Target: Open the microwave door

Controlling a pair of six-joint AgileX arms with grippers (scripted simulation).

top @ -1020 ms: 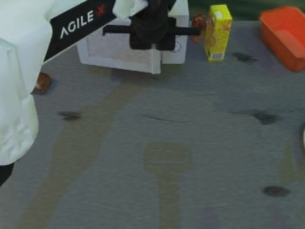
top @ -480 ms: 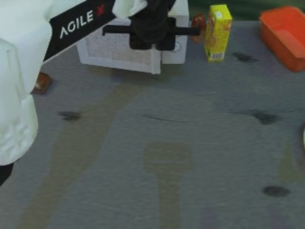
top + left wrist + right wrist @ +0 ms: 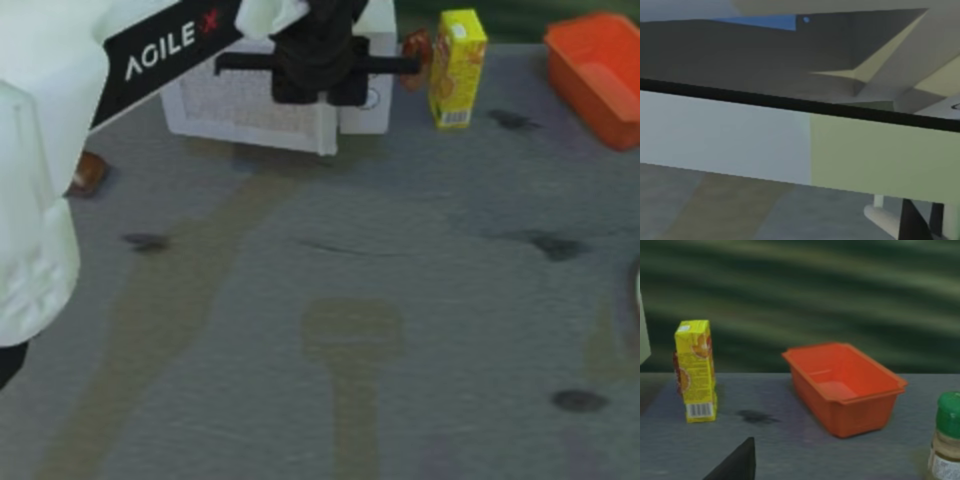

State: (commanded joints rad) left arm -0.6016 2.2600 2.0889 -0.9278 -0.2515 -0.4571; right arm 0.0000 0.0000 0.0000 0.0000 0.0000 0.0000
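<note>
**Operator:** White microwave (image 3: pixel 275 100) sits at the far edge of the surface (image 3: pixel 400 300), left of centre in the top view; its door (image 3: pixel 250 115) has its free edge swung a little way out from the front, so I judge the opening step is under way, not finished.

**Second:** Where is your tool?

**Operator:** My left tool (image 3: pixel 318 62) is over the microwave, right above the door's free edge beside the knob panel; whether its fingers are spread or pinching the edge I cannot tell; the left wrist view shows only the door edge close up.

**Second:** Next move?

**Operator:** I'd say an arcing pull toward the hinge side, keeping contact; the yellow carton (image 3: pixel 457 68) stands just right of the microwave.
</note>
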